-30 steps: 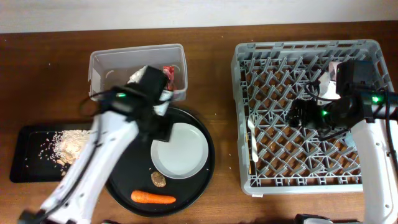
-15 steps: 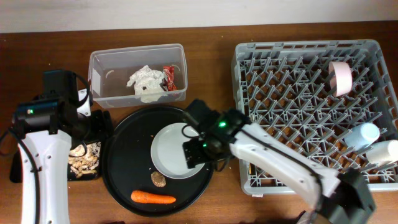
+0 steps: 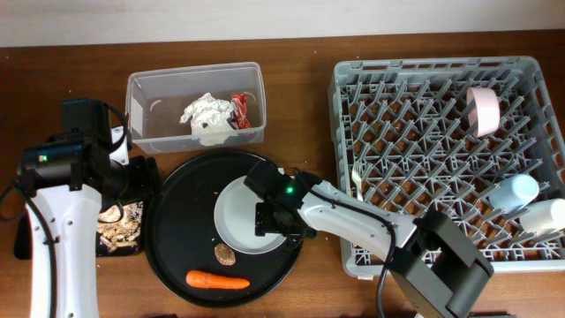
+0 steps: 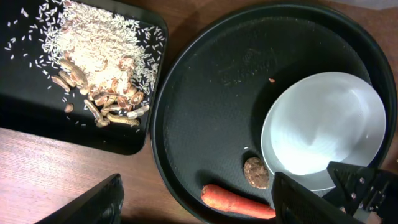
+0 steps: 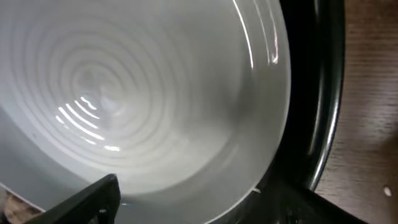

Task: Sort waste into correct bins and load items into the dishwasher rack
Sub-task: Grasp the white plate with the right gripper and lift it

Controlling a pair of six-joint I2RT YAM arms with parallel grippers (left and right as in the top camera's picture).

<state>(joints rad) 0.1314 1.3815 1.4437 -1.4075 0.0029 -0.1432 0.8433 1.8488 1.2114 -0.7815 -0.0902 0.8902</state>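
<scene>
The round white plate (image 3: 234,216) lies in the large round black tray (image 3: 177,221), with a brown lump (image 3: 224,254) and an orange carrot (image 3: 216,281) in front of it. My right gripper (image 3: 269,216) is open at the plate's right rim. In the right wrist view one finger is over the plate (image 5: 155,87) and the other outside its rim; the gripper (image 5: 193,205) holds nothing. My left gripper (image 3: 139,179) hangs open and empty above the flat black tray (image 3: 19,246) of beige scraps (image 3: 119,225). In its wrist view the open fingers (image 4: 199,205) frame the carrot (image 4: 239,202).
The clear tub (image 3: 141,97) at the back holds a crumpled napkin (image 3: 205,117) and the red wrapper (image 3: 240,108). The grey rack (image 3: 441,75) at right holds a pinkish bowl (image 3: 483,110), a light blue cup (image 3: 516,190), a white cup (image 3: 547,216) and a white fork (image 3: 357,190).
My left arm has gone from over the plate to over the flat black tray and stopped there. My right arm has come from the rack to the plate and edged a little left.
</scene>
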